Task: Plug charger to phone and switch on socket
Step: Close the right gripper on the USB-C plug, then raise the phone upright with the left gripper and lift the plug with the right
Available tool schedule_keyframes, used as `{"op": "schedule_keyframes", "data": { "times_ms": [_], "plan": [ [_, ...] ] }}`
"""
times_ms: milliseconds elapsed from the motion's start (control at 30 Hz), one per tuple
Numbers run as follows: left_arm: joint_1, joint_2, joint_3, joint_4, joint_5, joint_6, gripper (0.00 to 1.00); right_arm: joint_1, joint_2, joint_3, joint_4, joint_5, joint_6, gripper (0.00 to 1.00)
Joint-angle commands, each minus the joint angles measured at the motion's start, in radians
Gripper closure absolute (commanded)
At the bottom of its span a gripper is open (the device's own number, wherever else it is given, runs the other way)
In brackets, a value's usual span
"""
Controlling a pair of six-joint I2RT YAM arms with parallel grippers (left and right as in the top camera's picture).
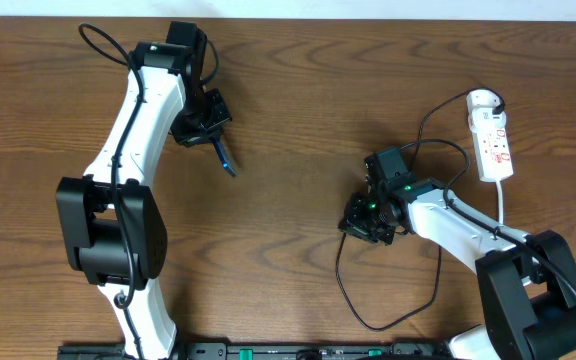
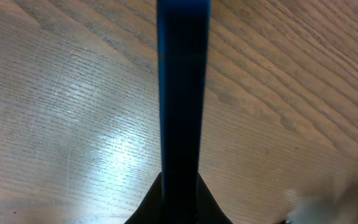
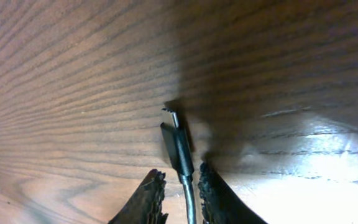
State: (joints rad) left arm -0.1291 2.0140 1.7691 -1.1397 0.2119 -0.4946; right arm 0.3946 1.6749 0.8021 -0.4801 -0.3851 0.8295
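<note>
Jaws of the right gripper (image 3: 180,183) flank the charger (image 3: 176,146) just behind its plug tip, which lies on the table (image 3: 73,74); whether they pinch it I cannot tell. Grasping the charger looks the step in hand, and next the tip needs lifting and aligning with the phone (image 2: 182,93), clamped on edge in the left gripper (image 1: 213,140), well apart.

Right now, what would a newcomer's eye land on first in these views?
At the upper left, the left gripper holds the phone edge-on, so it shows as a thin blue slab. Right of centre, the right gripper straddles the charger just behind its plug tip, which lies on the table. The white socket lies at the far right edge.
</note>
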Motion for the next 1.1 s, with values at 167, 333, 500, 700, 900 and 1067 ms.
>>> {"op": "schedule_keyframes", "data": {
  "times_ms": [167, 333, 500, 700, 900, 1067],
  "plan": [
    [-0.001, -0.034, 0.002, 0.0, 0.013, -0.001, 0.93, -0.005, 0.038, -0.03, -0.003, 0.095, -0.008, 0.85],
    [-0.001, -0.034, 0.002, 0.0, 0.013, -0.001, 0.92, -0.005, 0.038, -0.03, -0.002, 0.095, -0.015, 0.89],
    [-0.001, -0.034, 0.002, 0.0, 0.016, -0.001, 0.93, -0.005, 0.038, -0.03, -0.003, 0.087, -0.016, 0.91],
    [-0.001, -0.034, 0.002, 0.0, 0.016, -0.001, 0.92, -0.005, 0.038, -0.03, -0.002, 0.08, -0.024, 0.88],
    [-0.001, -0.034, 0.002, 0.002, 0.021, -0.001, 0.93, -0.005, 0.038, -0.029, -0.001, 0.062, -0.041, 0.97],
    [-0.001, -0.034, 0.002, 0.053, 0.183, 0.053, 0.93, -0.021, 0.037, -0.018, -0.002, 0.014, -0.098, 0.99]
  ]
}}
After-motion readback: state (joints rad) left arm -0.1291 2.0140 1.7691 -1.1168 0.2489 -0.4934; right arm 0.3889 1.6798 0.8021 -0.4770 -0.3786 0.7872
